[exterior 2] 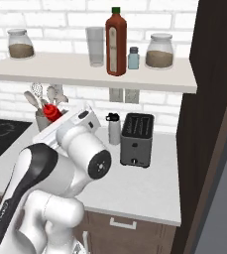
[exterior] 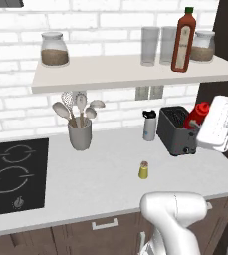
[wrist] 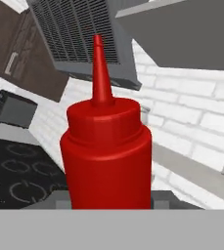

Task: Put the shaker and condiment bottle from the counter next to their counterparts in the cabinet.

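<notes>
My gripper [exterior: 197, 122] is shut on the condiment bottle [exterior: 200, 112], a small red squeeze bottle with a pointed nozzle, held above the counter [exterior: 105, 169] in front of the toaster. The same bottle [wrist: 106, 151] fills the middle of the hand view, and its red top [exterior 2: 51, 112] pokes out beside the white hand in the right base view. The little yellow shaker [exterior: 143, 170] stands alone on the counter, left of and below the gripper. Up on the cabinet shelf [exterior: 135, 72] stand the tall dark-red sauce bottle [exterior: 183, 42] and a lidded jar of brown contents [exterior: 203, 47].
A dark toaster [exterior: 177, 130] and a white-and-black flask [exterior: 149, 125] stand at the back wall. A utensil holder [exterior: 79, 132] sits left of them and the black cooktop [exterior: 13, 174] further left. Two glasses [exterior: 150, 46] and another jar [exterior: 54, 50] share the shelf. A tall dark cabinet [exterior 2: 214, 124] bounds the right.
</notes>
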Tool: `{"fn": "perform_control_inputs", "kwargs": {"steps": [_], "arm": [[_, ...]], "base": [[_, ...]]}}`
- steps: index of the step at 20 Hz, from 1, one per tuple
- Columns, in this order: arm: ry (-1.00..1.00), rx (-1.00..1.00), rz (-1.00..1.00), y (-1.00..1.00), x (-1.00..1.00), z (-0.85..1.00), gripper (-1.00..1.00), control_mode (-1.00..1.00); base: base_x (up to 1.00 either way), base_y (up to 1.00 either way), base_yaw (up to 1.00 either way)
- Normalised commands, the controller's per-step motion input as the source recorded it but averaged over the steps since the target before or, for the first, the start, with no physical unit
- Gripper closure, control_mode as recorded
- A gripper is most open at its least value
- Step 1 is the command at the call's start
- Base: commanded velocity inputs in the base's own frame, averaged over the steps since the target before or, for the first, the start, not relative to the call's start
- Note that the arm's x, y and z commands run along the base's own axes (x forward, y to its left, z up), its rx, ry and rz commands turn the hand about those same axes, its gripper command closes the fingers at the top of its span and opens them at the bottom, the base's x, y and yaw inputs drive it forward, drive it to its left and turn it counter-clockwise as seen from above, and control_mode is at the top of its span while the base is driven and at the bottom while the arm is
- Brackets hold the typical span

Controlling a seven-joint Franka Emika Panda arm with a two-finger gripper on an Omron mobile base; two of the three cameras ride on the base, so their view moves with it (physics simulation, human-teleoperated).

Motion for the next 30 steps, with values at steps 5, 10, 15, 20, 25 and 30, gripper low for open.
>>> {"fn": "perform_control_inputs", "kwargs": {"steps": [5,10,15,20,25,30], "arm": [[0.00,0.00,-0.22,0.00,-0.01,0.52,1.00,-1.00],[0.06,0.00,-0.31,0.00,0.00,0.47,1.00,-1.00],[0.18,0.03,-0.28,0.00,0.06,0.55,1.00,-1.00],[0.25,0.07,-0.21,-0.03,0.13,0.72,1.00,-1.00],[0.17,0.04,-0.16,-0.03,0.12,0.47,1.00,-1.00],[0.01,0.00,-0.03,0.00,0.02,-0.02,1.00,-1.00]], "base": [[0.00,0.00,0.00],[0.00,0.00,0.00],[0.00,0.00,0.00],[0.00,0.00,0.00],[0.00,0.00,0.00],[0.00,0.00,0.00]]}}
